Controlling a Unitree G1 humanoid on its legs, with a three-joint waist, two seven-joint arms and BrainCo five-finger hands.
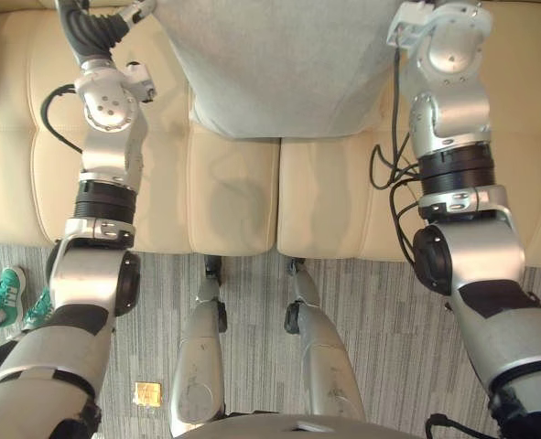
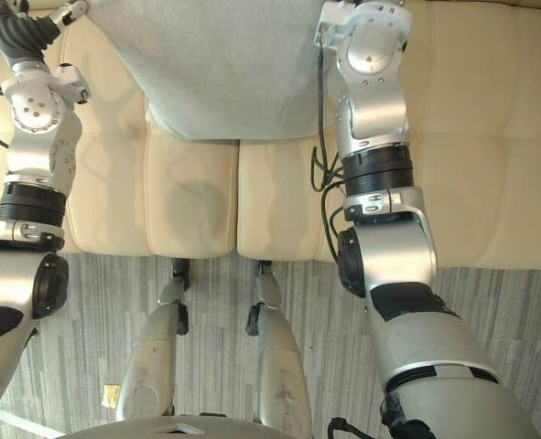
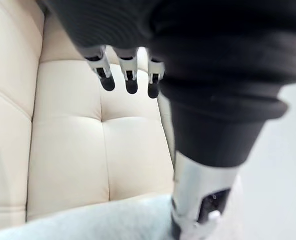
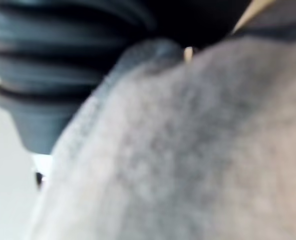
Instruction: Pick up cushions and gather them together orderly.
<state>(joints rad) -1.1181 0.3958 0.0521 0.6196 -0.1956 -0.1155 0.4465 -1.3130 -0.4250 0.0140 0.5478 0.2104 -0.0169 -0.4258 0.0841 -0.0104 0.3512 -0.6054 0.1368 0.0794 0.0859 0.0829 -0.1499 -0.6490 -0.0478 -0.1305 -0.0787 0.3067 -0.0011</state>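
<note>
Head view: grey cushion (image 1: 284,64) at 12 o'clock, lying on the seat of a cream sofa (image 1: 233,197), its lower edge across the seam between two seat pads. Both arms reach up toward it, left arm at 11 o'clock, right arm at 1 o'clock, one at each side of the cushion.

Left hand (image 3: 129,75): fingers straight and loose over bare sofa leather, nothing between them. Thumb points down at the cushion's edge; contact uncertain.

Right hand (image 4: 52,55): dark cover pressed close against grey cushion fabric. Fingers hidden behind the cloth, so grip cannot be told.

Striped grey carpet (image 1: 389,320) in front of the sofa. At 8 o'clock, a person's teal shoes (image 1: 9,294) – small yellow object (image 1: 146,393) on the carpet at 7 o'clock.
</note>
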